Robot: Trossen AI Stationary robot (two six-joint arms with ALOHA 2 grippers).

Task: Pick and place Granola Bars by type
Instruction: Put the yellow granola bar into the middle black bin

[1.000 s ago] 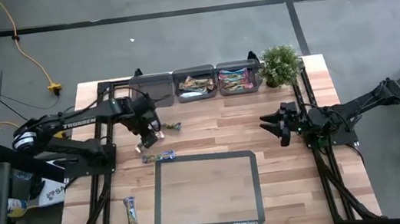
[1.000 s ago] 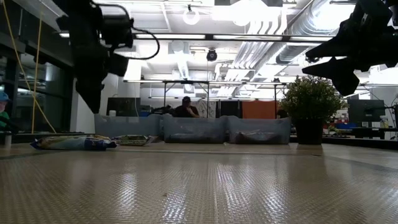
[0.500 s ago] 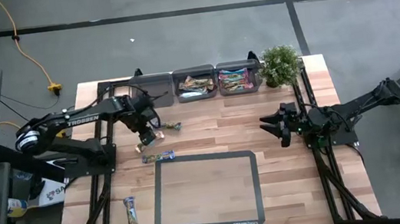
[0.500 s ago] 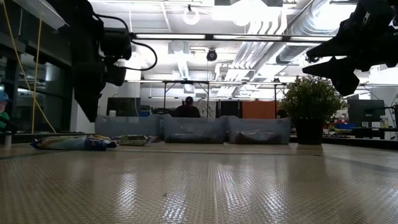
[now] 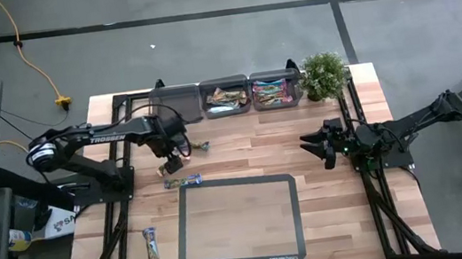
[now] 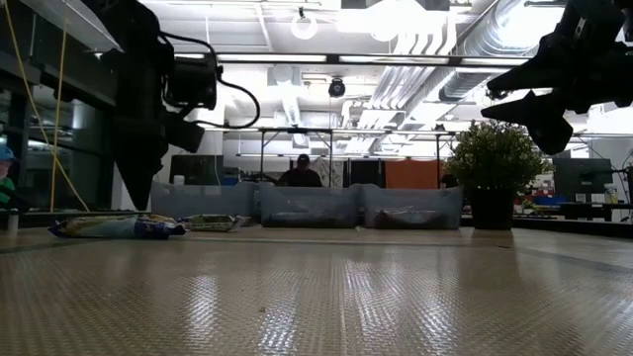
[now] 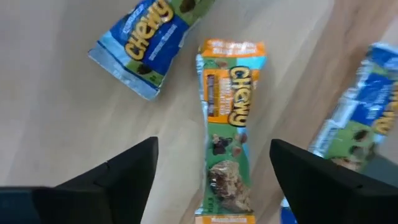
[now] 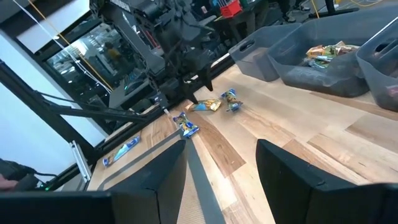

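Granola bars: four lie loose on the wooden table [image 5: 329, 197], and more fill two of the three grey bins along its far edge.
Green-and-orange bar [image 7: 228, 134]: flat on the wood, directly under the left gripper, between its fingers in the left wrist view.
Blue bars nearby: one [image 7: 144, 42] just beyond the green one, another [image 7: 356, 118] off to its side (partly cut off by the frame edge).
Bar by the mat [image 5: 183, 182]: lies just outside the far left corner of the dark-framed mat [image 5: 238, 220].
Lone bar [image 5: 150, 247]: near the table's front left, well apart from the others.
Bins: the left bin [image 5: 175, 102] looks empty, the middle bin [image 5: 226, 98] and right bin [image 5: 275, 90] hold wrapped bars.
Left gripper [image 5: 173, 162]: fingers spread wide, hovering above the green-and-orange bar, holding nothing.
Right gripper [image 5: 313, 144]: parted and empty, raised at the table's right side, well away from the bars.
Plant [image 5: 324, 73]: stands at the far right corner, beside the right bin.
Background: a person [image 6: 301, 175] sits beyond the bins in the low view.
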